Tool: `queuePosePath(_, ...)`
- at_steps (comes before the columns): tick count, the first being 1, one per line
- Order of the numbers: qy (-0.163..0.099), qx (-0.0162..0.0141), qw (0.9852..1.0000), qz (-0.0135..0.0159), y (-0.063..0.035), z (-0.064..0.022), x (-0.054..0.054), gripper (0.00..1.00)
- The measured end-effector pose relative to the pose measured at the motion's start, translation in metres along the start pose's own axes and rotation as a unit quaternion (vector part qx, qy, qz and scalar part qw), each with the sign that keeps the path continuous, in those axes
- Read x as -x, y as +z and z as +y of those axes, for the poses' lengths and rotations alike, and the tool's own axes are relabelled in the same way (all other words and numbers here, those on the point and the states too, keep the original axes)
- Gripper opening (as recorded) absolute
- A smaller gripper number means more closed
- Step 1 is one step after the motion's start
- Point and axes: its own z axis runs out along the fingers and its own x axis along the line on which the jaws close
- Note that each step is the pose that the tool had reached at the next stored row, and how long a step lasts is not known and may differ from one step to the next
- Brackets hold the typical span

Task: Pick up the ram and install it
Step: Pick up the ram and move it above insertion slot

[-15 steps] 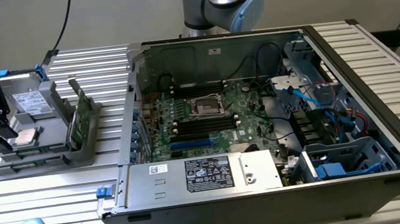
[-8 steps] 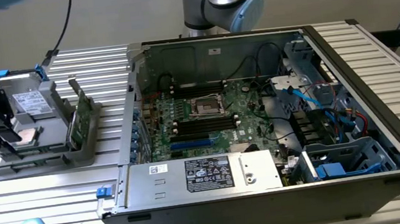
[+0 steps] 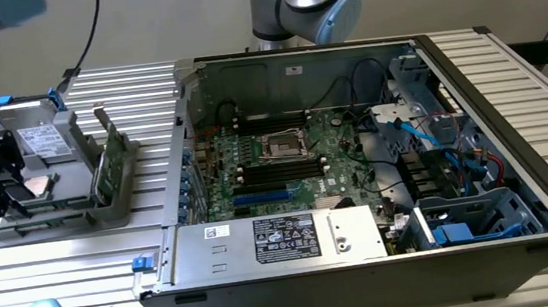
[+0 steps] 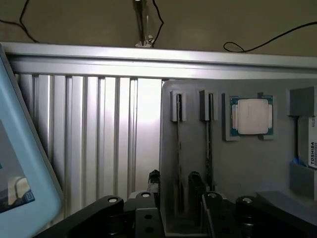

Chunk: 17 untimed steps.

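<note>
The claw [image 4: 174, 182] is standing released, with its two black fingers [image 4: 154, 177] part open and gripping nothing. It is hanging over a grey holder [image 3: 61, 214] that is sitting on the slatted metal desk [image 3: 71, 259], at the exterior view's left, just beside the open computer case [image 3: 515, 120].

The ram [image 4: 178, 148] is standing on edge in a slot of that holder. In the wrist view it is lining up between the spread fingers, and I cannot tell whether either finger is touching it. A second stick [image 4: 208, 148] is standing in the neighbouring slot, parallel to the ram and just outside one finger. A square silver processor chip [image 4: 251, 116] is lying in its own recess beside the sticks, and a boxy drive [image 4: 312, 148] is sitting in the compartment beyond the chip.

Inside the case, the motherboard [image 3: 302, 170] is lying face up, with its long black memory slots [image 3: 278, 167] flanking the processor socket.
</note>
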Motion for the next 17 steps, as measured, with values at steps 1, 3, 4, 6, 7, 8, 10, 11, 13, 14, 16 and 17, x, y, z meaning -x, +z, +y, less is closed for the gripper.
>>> queuePosePath(1, -0.001, 0.0001, 1.0000, 0.0000, 0.0018, -0.0001, 0.000, 0.37)
queuePosePath(3, -0.004, 0.0002, 1.0000, -0.0001, 0.0055, -0.0003, 0.000, 0.37)
queuePosePath(4, -0.005, 0.0002, 1.0000, -0.0001, 0.0073, -0.0006, 0.000, 0.37)
queuePosePath(6, -0.006, 0.0003, 1.0000, -0.0001, 0.0109, -0.0023, -0.001, 0.37)
queuePosePath(7, -0.006, 0.0004, 1.0000, -0.0002, 0.0125, -0.0039, -0.001, 0.37)
queuePosePath(8, -0.006, 0.0004, 1.0000, -0.0003, 0.0143, -0.0058, -0.001, 0.37)
queuePosePath(10, -0.007, 0.0004, 1.0000, -0.0008, 0.0176, -0.0101, -0.001, 0.37)
queuePosePath(11, -0.007, 0.0004, 1.0000, -0.0012, 0.0191, -0.0125, -0.001, 0.37)
queuePosePath(13, -0.007, 0.0002, 1.0000, -0.0022, 0.0221, -0.0130, -0.001, 0.37)
queuePosePath(14, -0.007, 0.0004, 1.0000, -0.0021, 0.0225, -0.0130, -0.002, 0.37)
queuePosePath(16, -0.007, 0.0007, 1.0000, -0.0021, 0.0225, -0.0130, -0.002, 0.37)
queuePosePath(17, -0.007, 0.0006, 1.0000, -0.0023, 0.0233, -0.0131, -0.002, 0.37)
